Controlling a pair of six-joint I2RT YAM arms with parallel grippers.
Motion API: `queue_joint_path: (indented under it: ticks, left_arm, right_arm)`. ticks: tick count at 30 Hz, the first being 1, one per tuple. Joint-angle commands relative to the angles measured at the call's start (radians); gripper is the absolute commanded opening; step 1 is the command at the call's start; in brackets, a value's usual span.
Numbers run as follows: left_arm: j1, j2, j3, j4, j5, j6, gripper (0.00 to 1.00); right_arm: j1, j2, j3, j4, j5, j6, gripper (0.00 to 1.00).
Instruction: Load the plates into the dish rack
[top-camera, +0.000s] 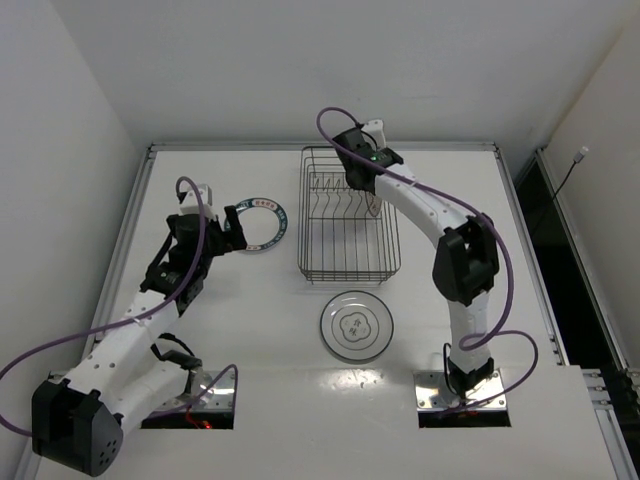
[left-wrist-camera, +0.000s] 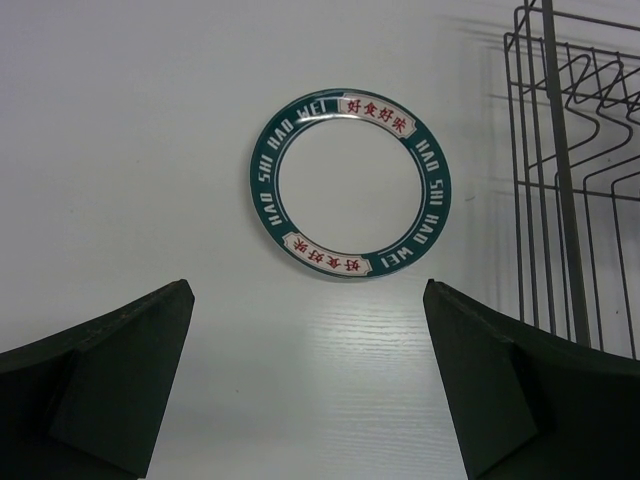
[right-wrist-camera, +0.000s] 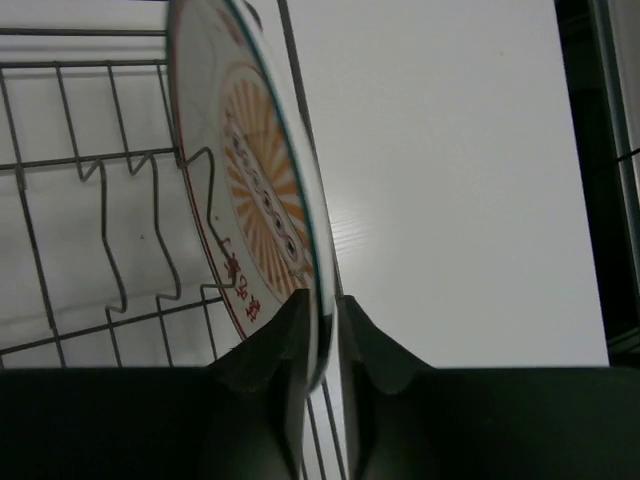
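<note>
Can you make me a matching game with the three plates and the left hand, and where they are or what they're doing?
1. teal-rimmed plate
2. orange plate
3. white plate
4. left hand

A. pinched in the right hand at the dish rack
B. open, holding nothing
C. flat on the table, left of the rack
D. flat on the table, near side of the rack

Pairs: 1-C, 2-A, 3-D, 4-B

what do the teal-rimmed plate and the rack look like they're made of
Teal-rimmed plate: likely glazed ceramic or melamine, glossy; light glints off its rim. Dish rack: thin bent metal wire, dark grey finish, possibly coated.
</note>
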Motion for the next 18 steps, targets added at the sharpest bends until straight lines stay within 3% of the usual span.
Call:
queue_joint_path:
  ticks: [1, 2, 3, 6, 9, 11, 13, 14, 15, 16, 18]
  left_arm:
    - [-0.009, 0.015, 0.032, 0.011, 0.0, 0.007, 1.0]
    - [-0.009, 0.015, 0.032, 0.011, 0.0, 0.007, 1.0]
    - [-0.009, 0.015, 0.032, 0.011, 0.0, 0.007, 1.0]
    - [-0.009, 0.024, 0.032, 0.011, 0.0, 0.016, 1.0]
    - [-0.009, 0.025, 0.032, 0.011, 0.0, 0.016, 1.0]
    - [-0.009, 0.025, 0.032, 0.011, 0.0, 0.016, 1.0]
    - [-0.009, 0.025, 0.032, 0.011, 0.0, 0.016, 1.0]
    - [-0.009, 0.014, 0.041, 0.011, 0.0, 0.016, 1.0]
    - [-0.009, 0.014, 0.041, 0.011, 0.0, 0.016, 1.0]
    - [-0.009, 0.014, 0.041, 0.011, 0.0, 0.016, 1.0]
    - [-0.009, 0.003, 0.041, 0.011, 0.0, 0.016, 1.0]
  right_arm:
    - [0.001, 0.018, 0.078, -0.04, -0.08, -0.012, 0.15]
    - [0.001, 0.018, 0.089, -0.052, -0.094, -0.012, 0.21]
    - [0.001, 0.018, 0.089, -0.052, -0.108, -0.012, 0.35]
    - [-0.008, -0.072, 0.037, -0.052, -0.155, -0.012, 0.53]
    - [-0.008, -0.171, -0.009, -0.08, -0.156, -0.003, 0.58]
    - [-0.008, -0.318, -0.094, -0.091, -0.188, 0.008, 0.6]
    - [-0.017, -0.454, -0.203, -0.071, -0.321, 0.025, 0.68]
    - [-0.029, -0.604, -0.343, -0.053, -0.381, 0.035, 0.71]
    - [-0.039, -0.678, -0.415, -0.039, -0.492, 0.069, 0.73]
    - [-0.059, -0.75, -0.546, -0.028, -0.537, 0.086, 0.75]
    - [-0.074, -0.941, -0.659, -0.055, -0.628, 0.13, 0.76]
